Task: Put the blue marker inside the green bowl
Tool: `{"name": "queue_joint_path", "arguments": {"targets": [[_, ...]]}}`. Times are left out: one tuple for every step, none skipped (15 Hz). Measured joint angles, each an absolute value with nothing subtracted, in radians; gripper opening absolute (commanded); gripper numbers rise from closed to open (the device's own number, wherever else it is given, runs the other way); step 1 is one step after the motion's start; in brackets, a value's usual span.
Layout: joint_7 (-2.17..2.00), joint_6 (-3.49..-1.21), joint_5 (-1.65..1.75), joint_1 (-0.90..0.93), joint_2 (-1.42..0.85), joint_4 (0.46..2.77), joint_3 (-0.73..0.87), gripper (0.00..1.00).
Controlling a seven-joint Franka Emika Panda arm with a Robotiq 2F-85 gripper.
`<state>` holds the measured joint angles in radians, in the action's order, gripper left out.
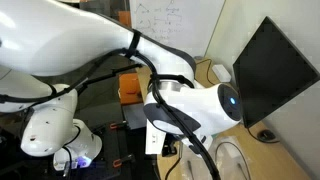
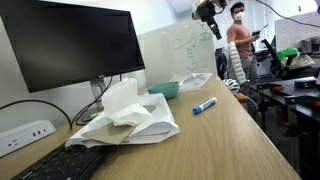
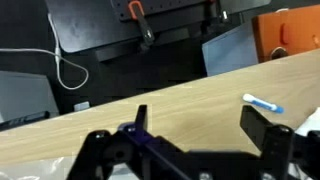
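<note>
The blue marker [image 2: 204, 105] lies flat on the wooden table [image 2: 225, 140], a little to the right of the green bowl [image 2: 165, 90], which sits near the back of the table. In the wrist view the marker [image 3: 264, 103] shows its white end, just beyond my right fingertip [image 3: 262, 128]. My gripper [image 3: 200, 125] is open with nothing between its fingers. It hangs high above the table [image 2: 212, 24], well clear of both marker and bowl. The bowl is out of the wrist view.
A crumpled white cloth [image 2: 125, 110] lies left of the bowl, in front of a black monitor [image 2: 75, 45]. A keyboard [image 2: 60, 165] and power strip [image 2: 28, 131] sit at the near left. A person [image 2: 238, 45] stands beyond the table's far end. The arm [image 1: 90, 45] fills an exterior view.
</note>
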<state>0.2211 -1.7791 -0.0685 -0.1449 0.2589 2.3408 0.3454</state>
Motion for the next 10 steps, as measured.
{"name": "queue_joint_path", "arguments": {"targets": [[0.221,-1.779,-0.068,-0.145,0.259,2.340,0.345,1.00],[0.221,-1.779,-0.068,-0.145,0.259,2.340,0.345,1.00],[0.221,-1.779,-0.068,-0.145,0.259,2.340,0.345,1.00],[0.221,-1.779,-0.068,-0.145,0.259,2.340,0.345,1.00],[0.221,-1.779,-0.068,-0.145,0.259,2.340,0.345,1.00],[0.221,-1.779,-0.068,-0.145,0.259,2.340,0.345,1.00],[0.221,-1.779,-0.068,-0.147,0.259,2.340,0.343,1.00],[0.207,-1.781,-0.068,-0.152,0.259,2.341,0.336,1.00],[0.158,-1.792,-0.068,-0.159,0.258,2.342,0.324,1.00],[0.096,-1.812,-0.069,-0.163,0.257,2.344,0.308,1.00]]}}
